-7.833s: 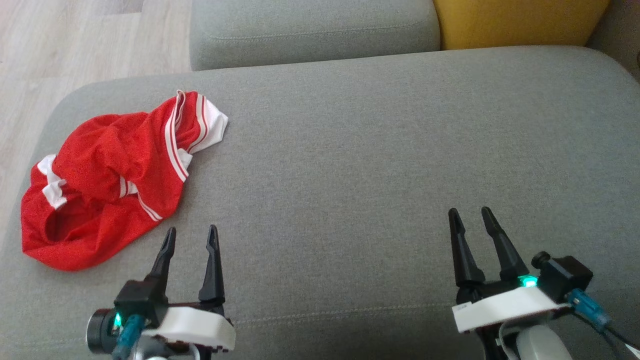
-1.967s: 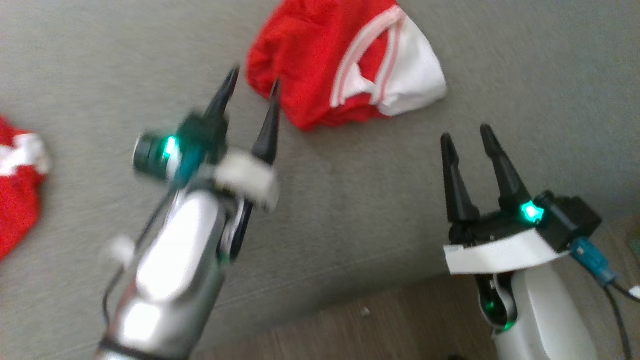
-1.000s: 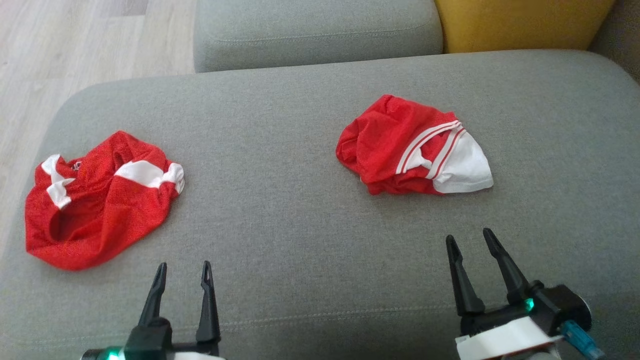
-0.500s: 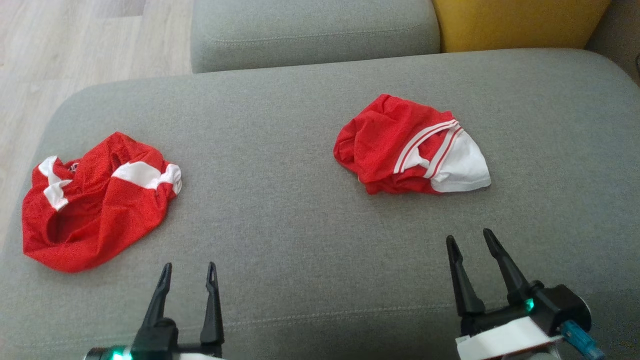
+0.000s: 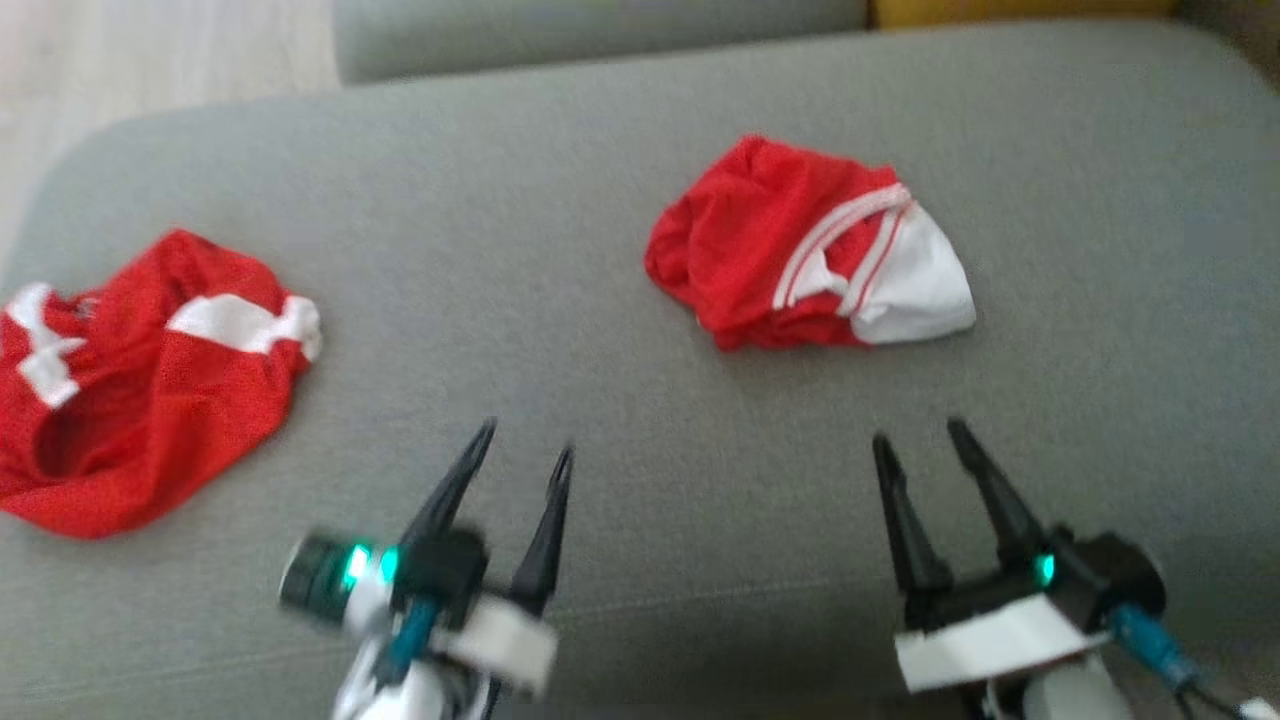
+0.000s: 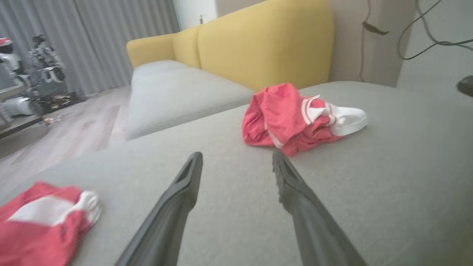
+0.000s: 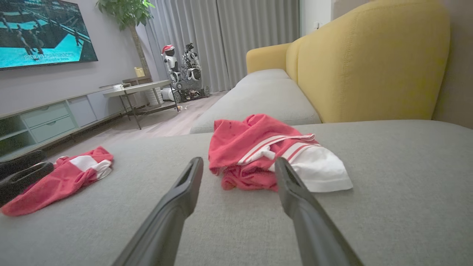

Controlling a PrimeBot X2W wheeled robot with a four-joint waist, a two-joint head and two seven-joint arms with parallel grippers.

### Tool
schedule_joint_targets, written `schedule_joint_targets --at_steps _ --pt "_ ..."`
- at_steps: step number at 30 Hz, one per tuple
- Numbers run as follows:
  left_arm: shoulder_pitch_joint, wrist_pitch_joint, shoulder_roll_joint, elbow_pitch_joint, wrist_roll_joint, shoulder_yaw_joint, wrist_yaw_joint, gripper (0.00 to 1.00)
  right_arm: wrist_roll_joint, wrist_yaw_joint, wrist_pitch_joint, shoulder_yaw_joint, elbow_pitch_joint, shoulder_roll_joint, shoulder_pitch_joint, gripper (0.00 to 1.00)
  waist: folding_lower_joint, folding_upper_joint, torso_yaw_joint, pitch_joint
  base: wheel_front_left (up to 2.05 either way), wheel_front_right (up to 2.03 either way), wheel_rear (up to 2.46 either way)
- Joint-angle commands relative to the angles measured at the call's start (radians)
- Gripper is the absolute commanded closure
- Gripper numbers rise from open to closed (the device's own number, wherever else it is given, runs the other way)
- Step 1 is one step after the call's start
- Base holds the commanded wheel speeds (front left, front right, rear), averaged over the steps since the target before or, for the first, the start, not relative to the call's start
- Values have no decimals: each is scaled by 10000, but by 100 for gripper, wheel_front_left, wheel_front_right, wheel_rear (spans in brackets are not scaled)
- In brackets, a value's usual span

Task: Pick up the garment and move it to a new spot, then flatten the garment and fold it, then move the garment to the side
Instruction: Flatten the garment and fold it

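The crumpled red mesh garment with white stripes [image 5: 780, 250] lies right of centre on the grey fabric sofa cushion [image 5: 560, 200]. Above the cushion's near edge, the left tool [image 5: 528, 440] and right tool [image 5: 917, 432] both gape wide, empty.

Motion smears the head view, worst at 7 o'clock, where the left gripper [image 5: 527, 440] and its wrist lose their outlines. The crumpled red garment [image 5: 150, 380] at 9 o'clock runs off the left edge. The yellow backrest [image 5: 1020, 10] is only a sliver at 1 o'clock. In the left wrist view, a dark shape [image 6: 466, 85] at 3 o'clock is too cropped to name.
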Motion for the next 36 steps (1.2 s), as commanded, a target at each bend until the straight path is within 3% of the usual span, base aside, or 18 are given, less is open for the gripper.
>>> schedule_joint_targets --at_steps 1,4,12,18,30,33,36 --pt "-991 -53 -50 -121 -38 200 -127 0 -30 63 -51 239 -413 -5 -671 0 1 -1 -412 552 0 0 0" --pt "-2142 -53 -168 515 -26 -258 -535 0 -85 63 -51 251 -534 -5 -1019 0 1 -1 -771 1007 0 0 0" --pt "-4730 -53 -333 2337 258 -1359 -1107 0 166 63 -51 382 -1076 -5 -1741 0 1 -1 -1756 2196 0 0 0" --pt "-6049 -53 -253 3635 507 -1682 -1036 0 301 63 -51 44 -1558 -5 -1977 0 1 -1 -2334 2841 0 0 0" --pt "-7709 -53 156 5274 367 -1544 -350 0 473 63 -51 -98 -1770 -5 -2186 0 1 -1 -2809 3442 0 0 0" --pt "-7863 -53 236 5469 309 -1691 -496 0 553 63 -51 -111 -1787 -5 -2241 0 1 -1 -2843 3498 0 0 0" --pt "-7915 -53 303 5508 316 -2060 -921 0 657 63 -51 -163 -1804 -5 -2275 0 1 -1 -2855 3535 0 0 0"
